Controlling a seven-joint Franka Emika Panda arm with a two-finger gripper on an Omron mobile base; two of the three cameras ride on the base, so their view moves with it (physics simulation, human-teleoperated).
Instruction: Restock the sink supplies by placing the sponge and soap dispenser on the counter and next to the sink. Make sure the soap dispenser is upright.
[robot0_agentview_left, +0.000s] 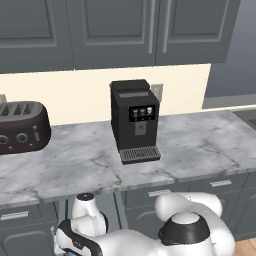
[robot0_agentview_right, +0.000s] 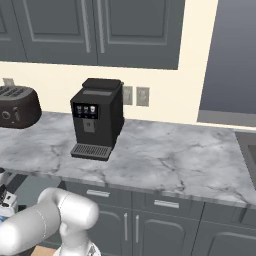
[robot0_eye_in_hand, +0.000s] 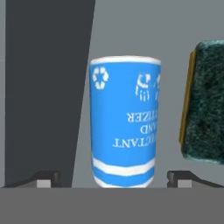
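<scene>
Now the open end effector (robot0_eye_in_hand: 113, 179) straddles the soap dispenser (robot0_eye_in_hand: 124, 122), fingers (robot0_eye_in_hand: 48, 178) wide either side, sponge (robot0_eye_in_hand: 204, 103) just beside it. Likely the pickup step: next close on it, then carry to the counter (robot0_agentview_left: 200, 145).

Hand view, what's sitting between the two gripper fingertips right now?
In the hand view, the blue soap dispenser stands in the gap between the fingertips, neither touching it. The gripper is open. The sponge lies beside the bottle, outside that gap.

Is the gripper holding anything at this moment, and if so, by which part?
Nothing is held yet. In the hand view the gripper is open, one fingertip on each side of the soap dispenser at its blue body, gaps visible. The sponge lies beside it.
</scene>
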